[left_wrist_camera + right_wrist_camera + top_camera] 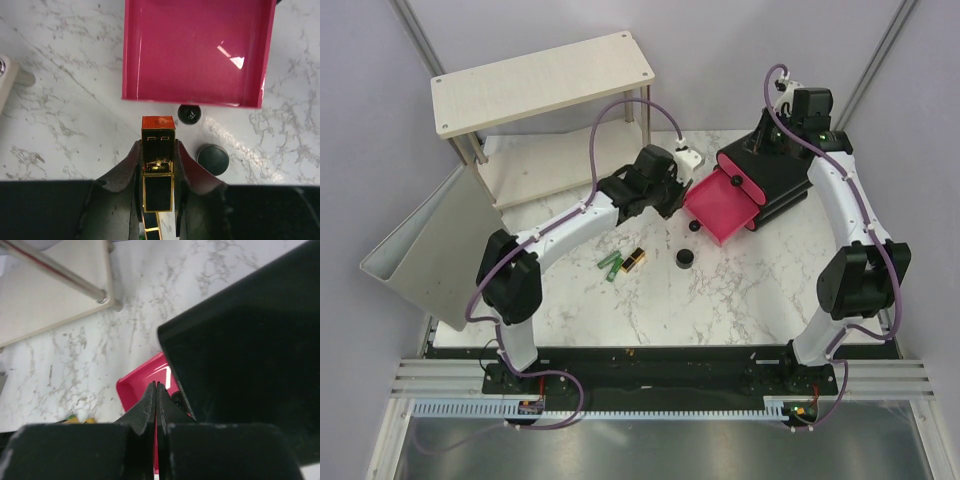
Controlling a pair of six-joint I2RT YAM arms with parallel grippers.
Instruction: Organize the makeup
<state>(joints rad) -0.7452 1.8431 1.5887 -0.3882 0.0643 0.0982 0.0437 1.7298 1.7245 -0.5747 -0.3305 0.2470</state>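
Left pincer (158, 146): narrow, clamped on a black-and-gold case (158, 131) that lies lengthwise between the fingers. Its orange-red end points at the front wall of the pink drawer (195, 50). The case is held over the middle of the marble counter (60, 100), short of that wall.

Toward the counter's near edge lie two green tubes (609, 266) side by side. A second black-and-gold case (634, 259) is just beside them on the right, and a round black jar (686, 260) sits apart, farther right.

Farther back, a small black knob (189, 114) sits at the drawer's front wall. The drawer stands pulled out of the black box (780, 180) near the counter's far right corner.

Right pincer (156, 387): fingers pressed together, beside the box.

A wooden shelf (540, 80) occupies the far left corner.
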